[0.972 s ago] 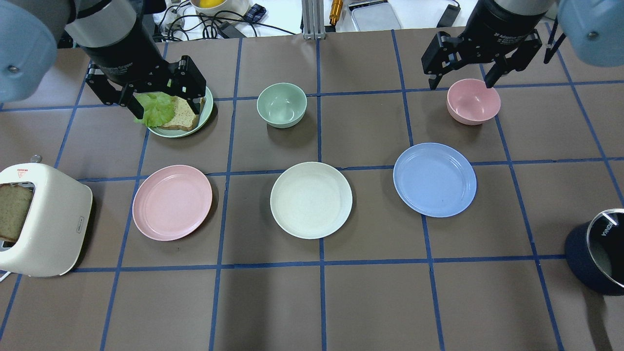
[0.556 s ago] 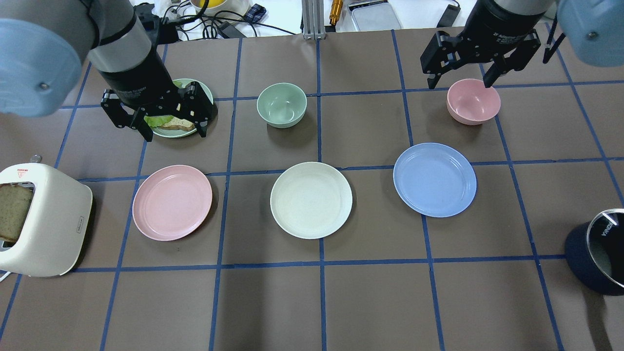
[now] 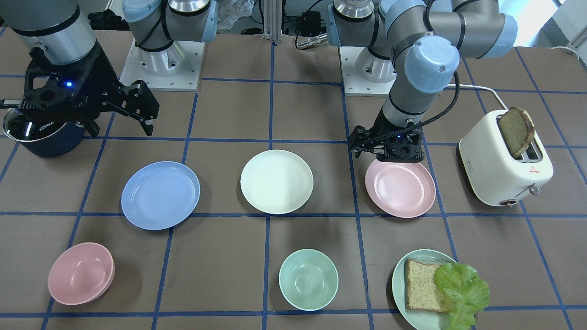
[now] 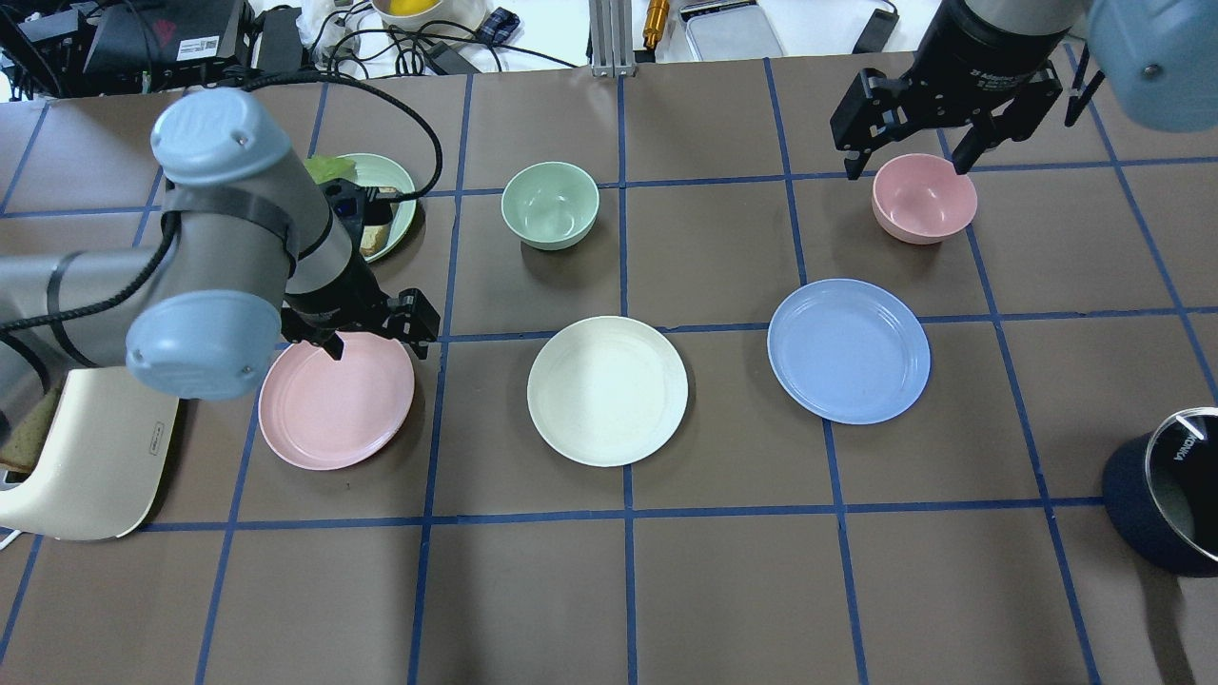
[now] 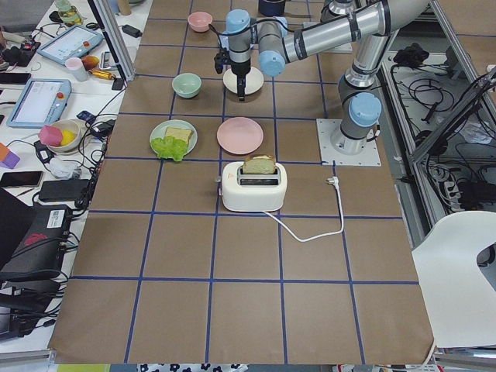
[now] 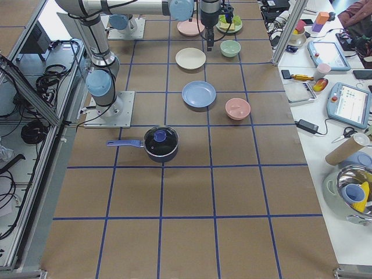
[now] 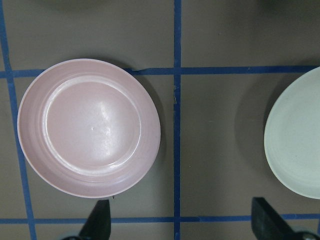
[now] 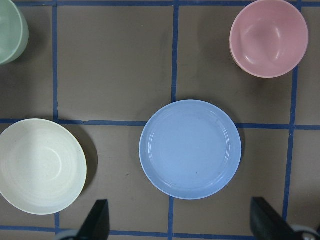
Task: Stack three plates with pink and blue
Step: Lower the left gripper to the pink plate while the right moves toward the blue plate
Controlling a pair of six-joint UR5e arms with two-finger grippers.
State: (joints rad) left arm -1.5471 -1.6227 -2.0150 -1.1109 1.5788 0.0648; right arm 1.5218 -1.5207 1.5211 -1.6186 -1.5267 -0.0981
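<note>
Three plates lie apart in a row on the brown table: the pale pink plate [image 4: 335,400], the cream-white plate [image 4: 607,390] and the light blue plate [image 4: 849,350]. My left gripper [image 4: 378,341] is open and empty. It hovers over the pink plate's rim on the side nearest the cream plate. In the left wrist view the pink plate [image 7: 90,127] lies whole ahead of the fingertips [image 7: 100,220]. My right gripper [image 4: 907,160] is open and empty above the blue plate. The right wrist view shows the blue plate [image 8: 190,149] and the cream plate [image 8: 40,166].
A mint plate with bread and lettuce [image 3: 435,288] sits behind the left arm. A mint bowl [image 4: 550,205] stands beyond the cream plate. A white toaster [image 3: 504,169] with a bread slice stands beside the pink plate. A dark pot [image 4: 1170,490] is at the right edge.
My left arm has come down to the pink plate's rim, still open. My right gripper has barely moved. The plates have not moved.
</note>
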